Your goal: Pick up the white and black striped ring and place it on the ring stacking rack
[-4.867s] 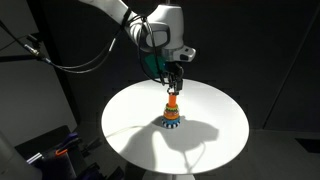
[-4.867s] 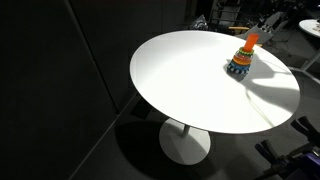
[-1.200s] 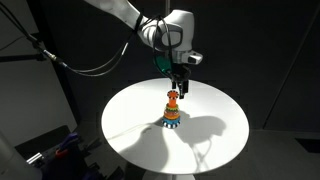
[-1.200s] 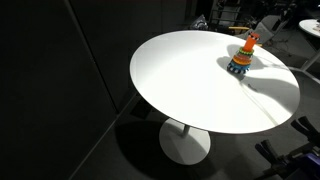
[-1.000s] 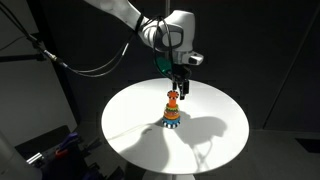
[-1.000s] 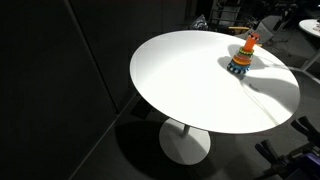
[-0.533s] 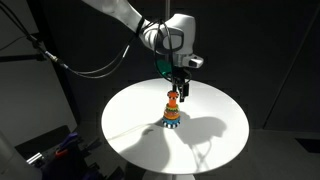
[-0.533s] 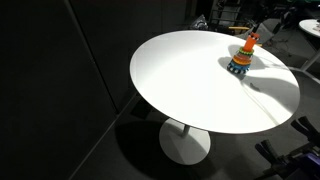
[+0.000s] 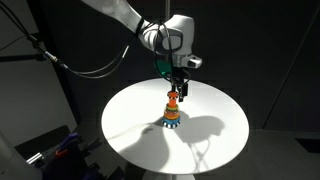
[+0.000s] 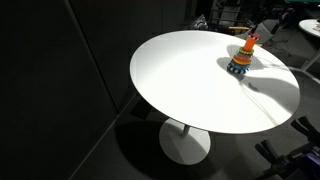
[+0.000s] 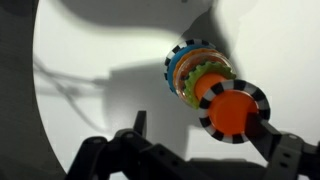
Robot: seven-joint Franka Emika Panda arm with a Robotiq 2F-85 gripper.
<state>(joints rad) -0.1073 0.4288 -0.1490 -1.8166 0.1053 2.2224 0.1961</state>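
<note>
— Dark room, round white table (image 9: 222, 112). How far along?
— Nearly done, I judge: the white and black striped ring (image 11: 259, 96) circles the orange top of the ring stacking rack (image 9: 172, 120), not yet settled lower. Above it the gripper (image 9: 178, 88) has its jaws apart, clamping nothing.
— Any change?
— Five seconds back the arm stood slightly aside; since then, it has come down a little and the jaws have opened wider.

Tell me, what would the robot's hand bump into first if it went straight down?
Probably the top of the ring toy. The hand hangs just above it, open, and the striped ring lies almost under one finger. Depth is hard to judge, so it might slip past to the table.
</note>
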